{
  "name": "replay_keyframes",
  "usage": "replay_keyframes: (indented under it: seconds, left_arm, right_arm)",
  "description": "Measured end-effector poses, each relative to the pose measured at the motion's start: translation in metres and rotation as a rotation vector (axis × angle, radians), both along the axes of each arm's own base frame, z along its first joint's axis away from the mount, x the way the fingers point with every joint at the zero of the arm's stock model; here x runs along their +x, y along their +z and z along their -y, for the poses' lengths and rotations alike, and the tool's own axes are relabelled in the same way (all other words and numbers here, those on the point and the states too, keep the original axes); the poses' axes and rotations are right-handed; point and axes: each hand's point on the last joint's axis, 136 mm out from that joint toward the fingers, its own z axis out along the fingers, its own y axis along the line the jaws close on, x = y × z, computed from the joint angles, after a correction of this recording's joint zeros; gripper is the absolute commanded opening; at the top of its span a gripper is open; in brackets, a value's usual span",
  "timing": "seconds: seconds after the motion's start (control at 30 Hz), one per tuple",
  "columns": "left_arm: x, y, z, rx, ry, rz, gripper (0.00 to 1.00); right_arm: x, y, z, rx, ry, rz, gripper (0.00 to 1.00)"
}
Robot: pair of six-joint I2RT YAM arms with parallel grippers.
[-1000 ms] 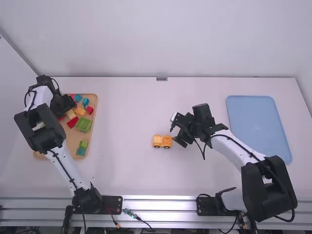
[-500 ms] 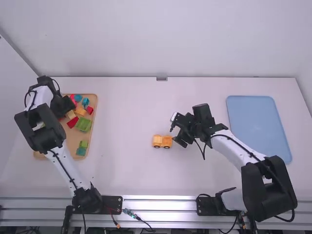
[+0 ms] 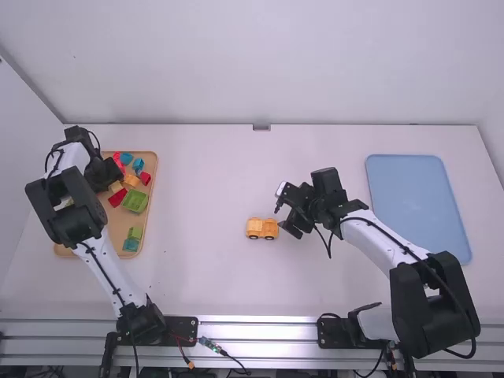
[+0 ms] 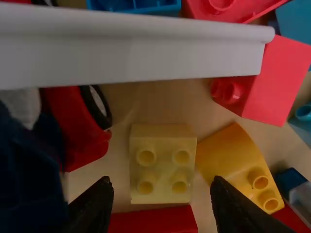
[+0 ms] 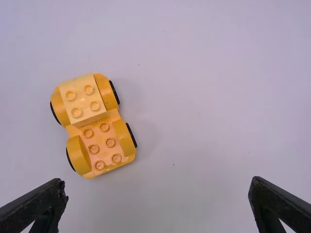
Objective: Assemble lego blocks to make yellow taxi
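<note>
Left claw (image 4: 163, 198): open above the tray (image 3: 154, 169), fingers apart toward opposite sides of the pale yellow block (image 4: 162, 165), likely to pinch it next.
Right claw (image 5: 158, 201): open near the car, probably placed handy to steady it.
Yellow car (image 5: 92, 126): on the table (image 3: 197, 276), studs up, ready for stacking.
Car's long axis: side to side in the high view; front end unclear.

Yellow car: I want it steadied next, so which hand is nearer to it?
Right. The right hand is close beside the yellow car, while the left hand is well away, over the tan tray.
</note>
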Motion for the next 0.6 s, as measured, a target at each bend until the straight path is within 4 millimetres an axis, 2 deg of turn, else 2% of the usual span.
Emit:
replay_keyframes:
  seconds: [0.2,0.27,0.3,0.43,0.6]
  left_arm:
    - [0.006,0.001,-0.004,0.023,0.000,0.025,0.49]
    - [0.003,-0.001,-0.003,0.023,0.002,0.010,0.45]
    - [-0.001,-0.003,-0.002,0.019,0.004,-0.003,0.40]
    - [-0.009,-0.010,-0.003,0.026,0.014,-0.037,0.44]
    - [-0.008,-0.009,-0.006,0.050,0.021,-0.038,0.47]
  right_arm:
    - [0.000,0.000,0.000,0.000,-0.002,-0.001,0.99]
    - [0.000,0.000,0.000,-0.001,0.001,0.001,0.99]
    - [0.000,0.000,0.000,0.000,-0.001,-0.001,0.99]
    - [0.000,0.000,0.000,-0.001,0.001,0.001,0.99]
    - [0.000,0.000,0.001,-0.002,-0.003,0.000,0.99]
